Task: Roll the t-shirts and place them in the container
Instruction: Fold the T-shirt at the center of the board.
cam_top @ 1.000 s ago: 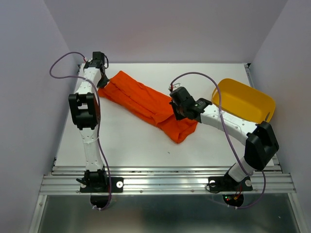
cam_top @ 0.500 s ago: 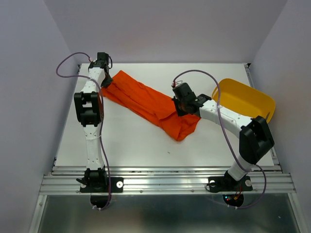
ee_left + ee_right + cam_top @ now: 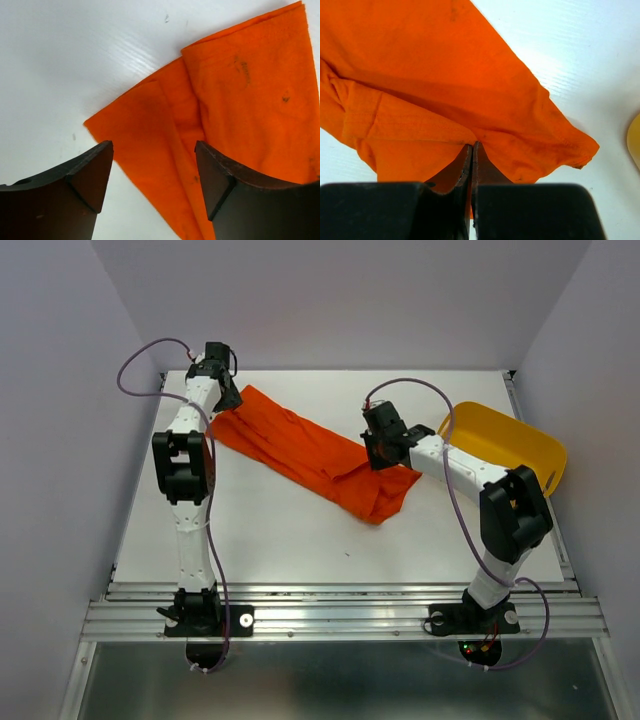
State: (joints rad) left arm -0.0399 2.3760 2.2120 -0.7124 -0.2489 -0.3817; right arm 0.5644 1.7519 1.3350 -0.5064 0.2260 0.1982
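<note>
Far left, my left arm reaches up the left side of the white table (image 3: 270, 530) to the far corner. The left gripper (image 3: 226, 398) sits over the upper-left end of the t-shirt (image 3: 300, 450). In the left wrist view its jaws stand wide apart with nothing between them. Both dark fingers (image 3: 90, 172) hang above the cloth, and a folded corner of orange fabric lies flat on the table under the gap. I cannot tell if the tips touch the cloth.

The t-shirt is a long folded band lying on the table. It runs diagonally from that far-left corner down toward the middle, then widens into a bunched end right of centre. Layers overlap along its length, and a few small dark specks show on the fabric in the wrist view.

Right of centre, the right gripper (image 3: 383, 452) is down on the far edge of that bunched end. In the right wrist view its fingers (image 3: 487, 172) are pressed together, and the cloth puckers up to the tips. It is pinching a fold of the t-shirt. The fabric spreads away from the tips, with a creased hem to the left.

Far right, the yellow tub (image 3: 500, 445) sits tilted at the table's right edge, just beside the right forearm and apart from the shirt.
</note>
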